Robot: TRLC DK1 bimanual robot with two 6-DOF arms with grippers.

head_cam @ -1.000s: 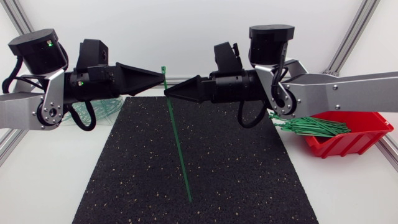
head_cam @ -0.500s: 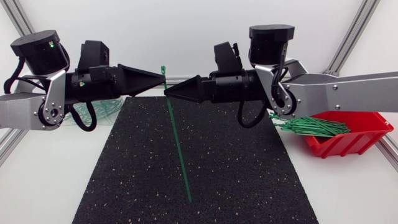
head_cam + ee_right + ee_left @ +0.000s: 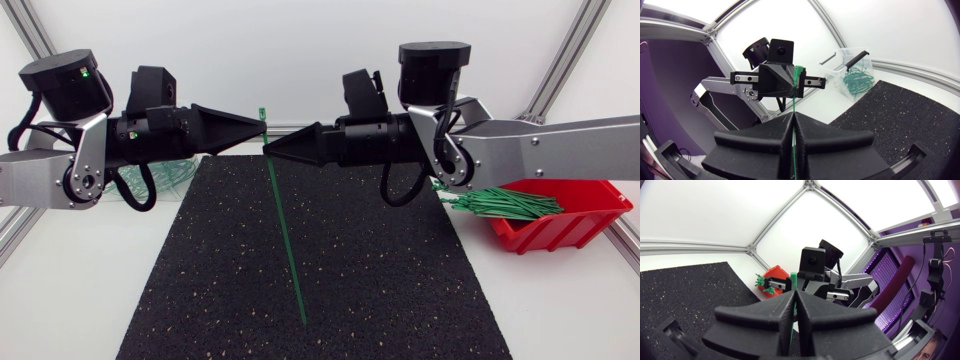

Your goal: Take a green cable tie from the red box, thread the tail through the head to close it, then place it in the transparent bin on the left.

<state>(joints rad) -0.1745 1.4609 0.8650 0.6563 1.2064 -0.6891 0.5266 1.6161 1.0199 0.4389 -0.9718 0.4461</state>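
Your cable tie [image 3: 285, 235] is a thin, straight green strap, not yet looped. Its small square head pokes up just above the left gripper [image 3: 260, 125], which pinches it right under the head. The right gripper [image 3: 268, 150] pinches the strap just below that, and the long tail hangs free. Your red box [image 3: 572, 232] sits at the right, with a bundle of spare ties [image 3: 500, 205] spilling over its rim. Your transparent bin [image 3: 837, 75] at the left holds a tangle of closed ties [image 3: 857, 80].
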